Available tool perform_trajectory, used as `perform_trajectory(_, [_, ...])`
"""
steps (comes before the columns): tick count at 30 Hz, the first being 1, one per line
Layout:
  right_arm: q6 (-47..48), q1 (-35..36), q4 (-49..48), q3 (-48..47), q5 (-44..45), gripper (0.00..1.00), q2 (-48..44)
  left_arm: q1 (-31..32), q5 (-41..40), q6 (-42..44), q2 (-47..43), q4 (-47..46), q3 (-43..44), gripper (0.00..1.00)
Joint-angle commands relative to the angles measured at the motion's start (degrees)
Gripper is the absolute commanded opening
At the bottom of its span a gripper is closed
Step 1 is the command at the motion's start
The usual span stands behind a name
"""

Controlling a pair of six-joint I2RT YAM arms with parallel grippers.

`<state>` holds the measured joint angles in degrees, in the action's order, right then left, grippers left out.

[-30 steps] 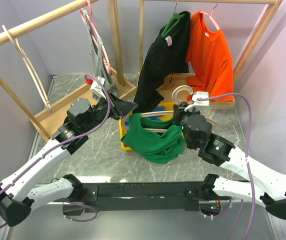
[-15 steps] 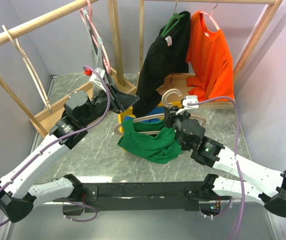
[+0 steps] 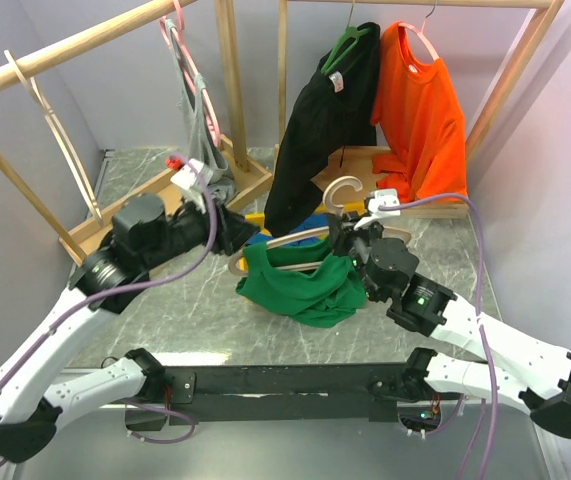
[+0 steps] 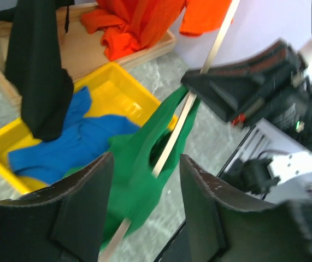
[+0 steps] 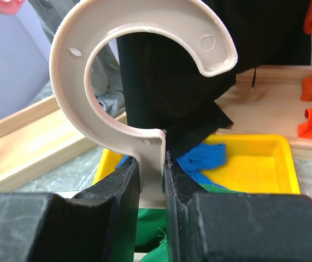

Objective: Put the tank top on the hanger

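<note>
While its fingers stand spread with nothing between them, the left gripper (image 3: 237, 233) looks free to tug at fabric rather than carry anything; its arm stretches up and inward from the near-left base, wrist aimed at the hanger's left tip. Between the arms, the tank top (image 3: 300, 290) hangs bunched from the hanger (image 3: 290, 240) by the yellow tray (image 4: 124, 76), the wooden shoulder apparently threaded through one opening, so the dressing seems partly done. On the right, the right gripper (image 5: 151, 169) pinches the stem just under the hook, keeping the hanger aloft and steady, forearm rising from the near-right base.
</note>
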<state>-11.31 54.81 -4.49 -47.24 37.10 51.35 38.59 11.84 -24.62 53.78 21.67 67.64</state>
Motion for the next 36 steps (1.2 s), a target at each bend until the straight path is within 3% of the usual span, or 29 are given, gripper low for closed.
perform_trajectory(1, [-1.4, -1.2, -0.4, 0.5, -1.2, 0.00, -3.3, 0.2, 0.7, 5.9, -4.6, 4.4, -1.8, 0.53])
perform_trajectory(6, [-1.0, -1.5, 1.2, -0.5, -2.2, 0.00, -3.5, 0.3, 3.8, 8.6, -6.0, 7.7, -2.5, 0.45])
perform_trajectory(10, [-0.7, -1.6, 1.5, -1.6, -3.1, 0.00, -2.6, 1.1, 5.7, 9.9, -4.9, 7.9, -2.8, 0.45])
perform_trajectory(15, [-0.1, -1.5, 2.2, -3.6, -3.9, 0.00, -2.3, 4.1, 1.3, 12.7, 0.3, 11.5, 0.7, 0.39])
perform_trajectory(20, [0.8, -1.5, 2.9, -4.8, -3.4, 0.00, -2.7, 11.5, -4.9, 14.1, 4.4, 13.0, 4.3, 0.32])
perform_trajectory(25, [0.7, -1.6, 3.3, -5.2, -4.0, 0.00, -3.0, 14.1, -7.8, 14.9, 6.9, 13.1, 6.4, 0.16])
perform_trajectory(30, [0.3, -1.5, 3.4, -6.2, -4.8, 0.00, -3.2, 14.5, -5.8, 15.7, 8.4, 10.9, 7.2, 0.15])
perform_trajectory(36, [0.1, -1.5, 4.0, -7.8, -5.6, 0.00, -3.4, 14.6, -5.2, 16.3, 10.8, 9.4, 8.7, 0.21])
